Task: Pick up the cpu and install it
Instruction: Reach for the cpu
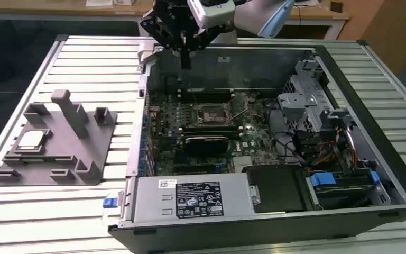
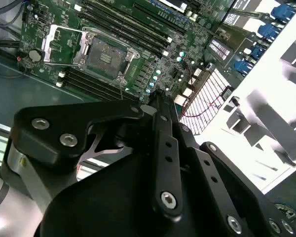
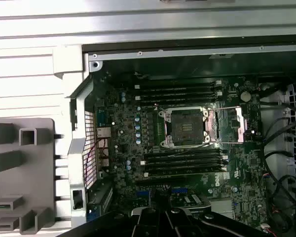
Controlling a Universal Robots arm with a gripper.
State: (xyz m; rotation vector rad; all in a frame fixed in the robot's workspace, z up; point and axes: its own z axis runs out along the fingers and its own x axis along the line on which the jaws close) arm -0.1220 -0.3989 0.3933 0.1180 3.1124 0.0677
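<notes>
The cpu, a small square chip with a silver top, lies on the grey holder block at the exterior view's left, outside the computer case. My gripper hangs above the far edge of the open case, well away from the cpu, its fingers together and holding nothing. Its black linkage is visible in both wrist views, narrowing to the gripper tip. The empty socket sits mid-motherboard with its metal load plate flipped open.
The open case lies on a slatted metal table. A grey metal box with a white label sits at its front, with drive cages and cables at the exterior view's right. Memory slots flank the socket.
</notes>
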